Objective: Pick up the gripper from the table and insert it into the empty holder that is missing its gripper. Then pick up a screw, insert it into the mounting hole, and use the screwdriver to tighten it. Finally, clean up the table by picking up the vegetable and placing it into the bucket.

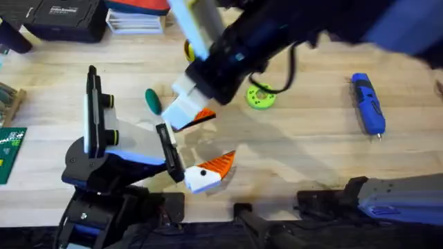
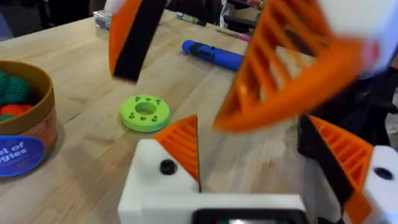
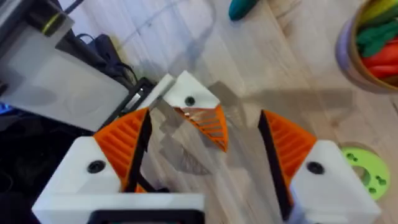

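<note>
The orange gripper (image 3: pixel 211 124) sticks out of the white holder (image 3: pixel 186 94), one finger block of my open left gripper (image 2: pixel 249 134); a dark round hole shows in the block. My right gripper (image 3: pixel 205 115) hangs open above it, its orange fingers (image 2: pixel 286 68) straddling the holder without touching. From overhead the right gripper (image 1: pixel 190 112) reaches across over the left gripper (image 1: pixel 204 145). The dark green vegetable (image 1: pixel 152 100) lies on the table (image 1: pixel 311 152) beside them. The blue screwdriver (image 1: pixel 367 104) lies far right. The bucket (image 2: pixel 28 124) holds toys. The screw is out of view.
A lime-green disc (image 1: pixel 261 97) lies between the grippers and the screwdriver. Black cases (image 1: pixel 66 17) and stacked books (image 1: pixel 135 17) line the table's back edge. A green circuit board (image 1: pixel 10 149) sits at the left edge. Bare wood lies at centre right.
</note>
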`<state>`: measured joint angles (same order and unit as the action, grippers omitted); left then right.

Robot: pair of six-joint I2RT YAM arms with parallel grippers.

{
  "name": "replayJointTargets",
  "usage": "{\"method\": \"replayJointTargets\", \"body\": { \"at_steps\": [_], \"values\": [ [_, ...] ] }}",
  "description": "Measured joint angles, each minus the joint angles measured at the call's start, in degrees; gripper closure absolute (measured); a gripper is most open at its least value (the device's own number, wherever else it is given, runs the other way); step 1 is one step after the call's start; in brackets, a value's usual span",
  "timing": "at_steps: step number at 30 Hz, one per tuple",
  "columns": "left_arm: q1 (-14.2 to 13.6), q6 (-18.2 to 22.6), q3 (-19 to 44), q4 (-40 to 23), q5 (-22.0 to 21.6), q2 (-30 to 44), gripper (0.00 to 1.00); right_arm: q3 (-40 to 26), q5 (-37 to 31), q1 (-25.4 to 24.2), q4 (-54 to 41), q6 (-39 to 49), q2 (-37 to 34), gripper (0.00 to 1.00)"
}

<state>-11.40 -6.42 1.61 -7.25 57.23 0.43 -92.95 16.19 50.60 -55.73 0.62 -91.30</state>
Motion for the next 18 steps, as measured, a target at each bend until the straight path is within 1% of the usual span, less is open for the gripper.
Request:
{"method": "replayJointTargets", "body": {
  "at_steps": [7, 14, 16, 18],
  "values": [
    [0.0, 0.0, 0.0, 0.0, 0.0, 0.0, 0.015, 0.0, 0.0, -5.18, -4.02, 0.0, 6.53, 0.008],
    [0.0, 0.0, 0.0, 0.0, 0.0, 0.0, 0.015, 0.33, -0.03, -11.22, -8.26, 0.04, 11.15, 0.009],
    [0.0, 0.0, 0.0, 0.0, 0.0, 0.0, 0.015, 2.33, -0.02, -12.25, -7.76, 0.04, 13.45, 0.009],
    [0.0, 0.0, 0.0, 0.0, 0.0, 0.0, 0.015, 6.06, 0.04, -12.74, -6.71, 0.04, 16.58, 0.009]
  ]
}}
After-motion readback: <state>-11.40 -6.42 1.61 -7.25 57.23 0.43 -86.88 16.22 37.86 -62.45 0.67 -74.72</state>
